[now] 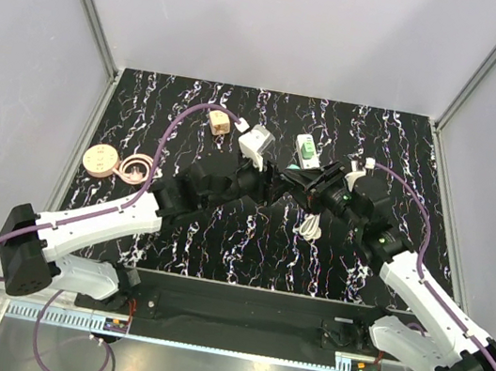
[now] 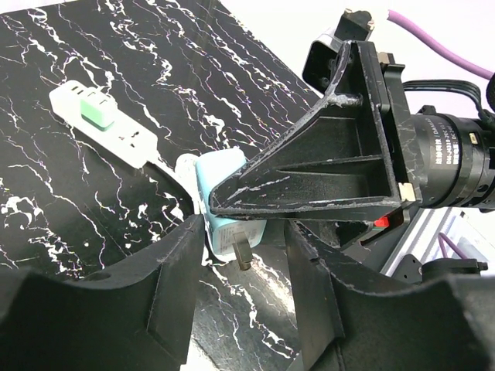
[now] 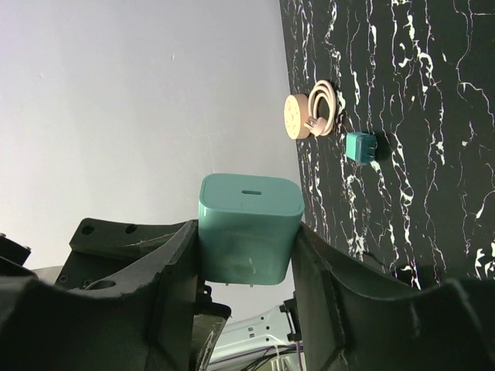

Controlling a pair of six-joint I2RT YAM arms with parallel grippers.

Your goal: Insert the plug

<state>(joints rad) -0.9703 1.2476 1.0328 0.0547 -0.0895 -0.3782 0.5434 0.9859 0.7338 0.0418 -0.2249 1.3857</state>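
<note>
Both your right fingers (image 3: 155, 278) and left fingers (image 2: 174, 286) meet at the teal charger (image 3: 249, 228): the right clamp it, the left flank it, grip unclear. Your green plug (image 2: 97, 108) sits on the white power strip (image 2: 131, 143) on the bench (image 1: 381, 132).

- The marbled table (image 1: 248, 243) is taken in from high above its near edge, looking down and forward.
- From the left wrist, a teal block (image 2: 220, 185) is framed close and low; the plug (image 2: 99, 110) on the white power strip (image 2: 135, 143) is shared with the overhead view.
- The same block is seen closer still from the sideways-tilted right wrist.
</note>
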